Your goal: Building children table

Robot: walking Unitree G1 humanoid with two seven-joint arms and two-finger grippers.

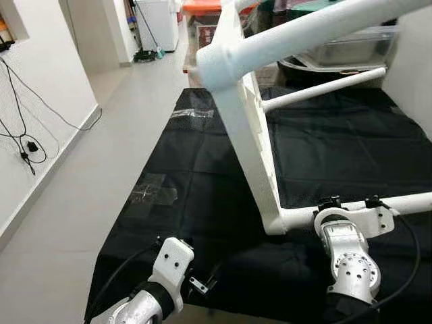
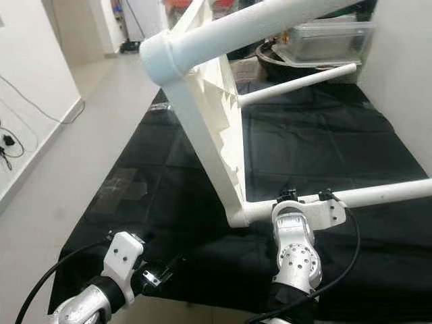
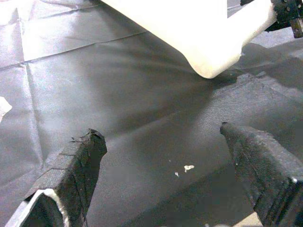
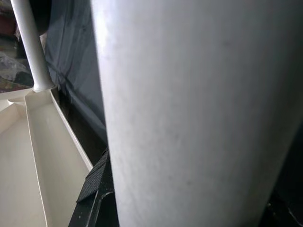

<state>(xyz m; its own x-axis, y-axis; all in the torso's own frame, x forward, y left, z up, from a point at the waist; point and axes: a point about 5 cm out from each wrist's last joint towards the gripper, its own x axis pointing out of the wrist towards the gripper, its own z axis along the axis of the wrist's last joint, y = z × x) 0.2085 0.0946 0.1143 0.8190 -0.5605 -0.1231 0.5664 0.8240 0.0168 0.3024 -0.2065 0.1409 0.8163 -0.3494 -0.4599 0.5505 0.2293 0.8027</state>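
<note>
You're over a black cloth [image 1: 202, 169] spread on a worktable above a pale floor [image 1: 88, 169], with a white wall [image 1: 40, 88] on your left. Nearest you, your left gripper [image 3: 161, 156] hovers low over the cloth, fingers [image 3: 80, 161] spread wide and holding nothing; the white table [image 1: 250, 135] stands on edge just ahead of it, the lower corner resting on the cloth. Your right gripper [image 1: 351, 204] is clamped around the table's near leg [image 1: 412, 201], which runs out level to its right. From that corner the tabletop's ribbed underside rises away from you, a second leg [image 1: 324, 88] sticks out farther back, and a third [image 1: 304, 34] crosses overhead. Beyond the cloth sit clear bins [image 1: 351, 47] and an orange lid [image 1: 202, 8].
</note>
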